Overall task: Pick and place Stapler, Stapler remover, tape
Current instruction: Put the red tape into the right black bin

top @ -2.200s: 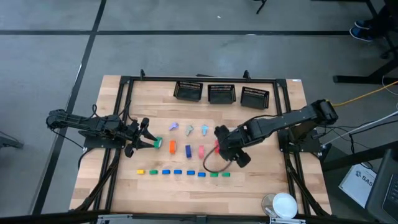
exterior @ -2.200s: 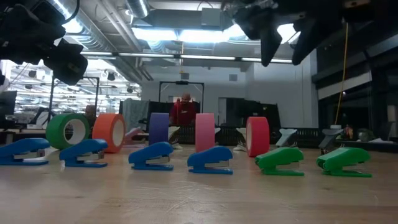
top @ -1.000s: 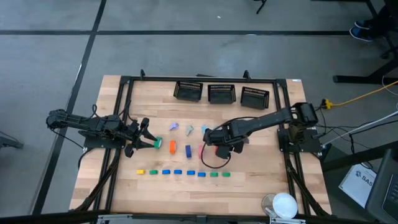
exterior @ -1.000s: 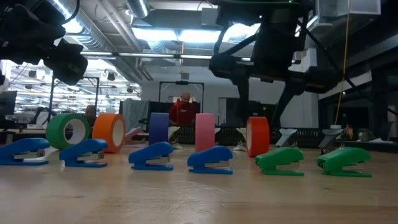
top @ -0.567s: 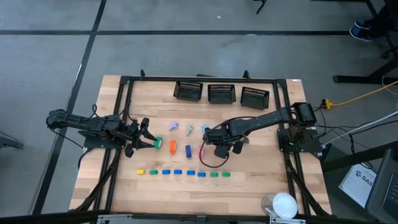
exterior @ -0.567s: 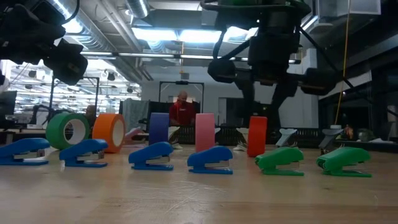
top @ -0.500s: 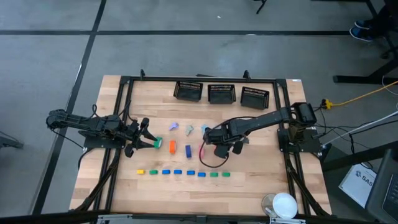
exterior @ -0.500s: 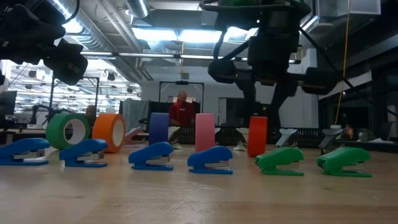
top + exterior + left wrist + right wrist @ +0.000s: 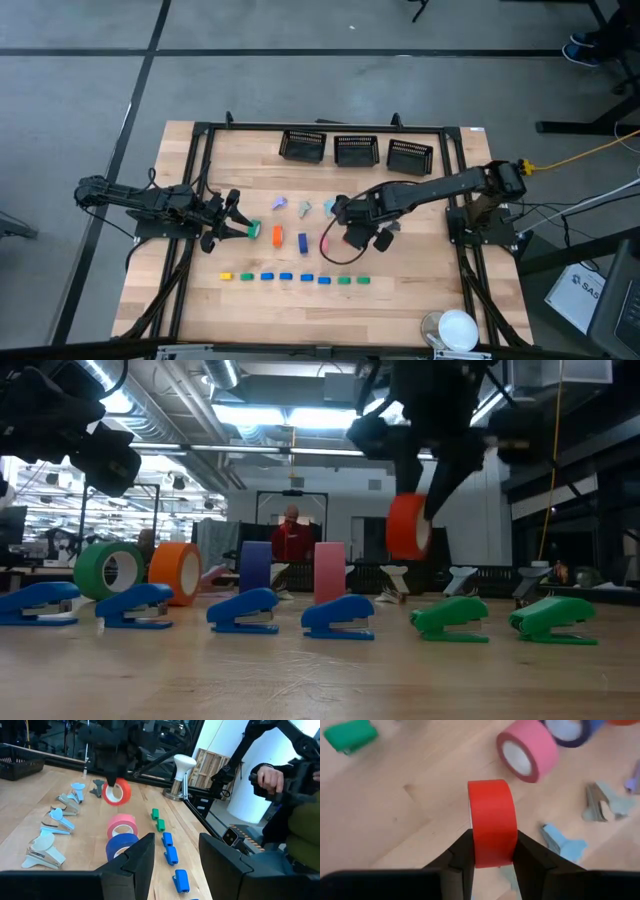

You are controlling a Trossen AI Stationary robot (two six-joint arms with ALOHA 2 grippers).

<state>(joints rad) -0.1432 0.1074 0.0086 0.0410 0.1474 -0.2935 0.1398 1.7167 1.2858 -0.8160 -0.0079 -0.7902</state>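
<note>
Red tape roll is the piece in hand, and in the high view it is mostly hidden under the right gripper point(image 9: 357, 236), mid-table, just beside the row of staple removers point(image 9: 304, 208). Three black baskets point(image 9: 355, 150) lie beyond that row at the far edge, so I judge the carry runs straight away from the stapler row point(image 9: 286, 277). The left gripper point(image 9: 232, 228) waits at the left side, a green tape roll point(image 9: 254, 230) just off its tips.

From the low view, the red tape roll point(image 9: 407, 526) hangs clear of the table, above the pink tape roll point(image 9: 329, 572) and the green staplers point(image 9: 450, 618).

The left wrist view shows the left arm's own fingers point(image 9: 137, 857) spread wide with nothing between them; farther off the red roll point(image 9: 117, 792) hangs under the right arm, above the pink point(image 9: 122, 826) and blue tape rolls point(image 9: 120, 846).

In the right wrist view the red roll point(image 9: 491, 822) stands edge-on, pinched across its width by both fingers point(image 9: 457, 855), its hole axis running from finger to finger. The right arm is plainly the nearer one to the baskets.
</note>
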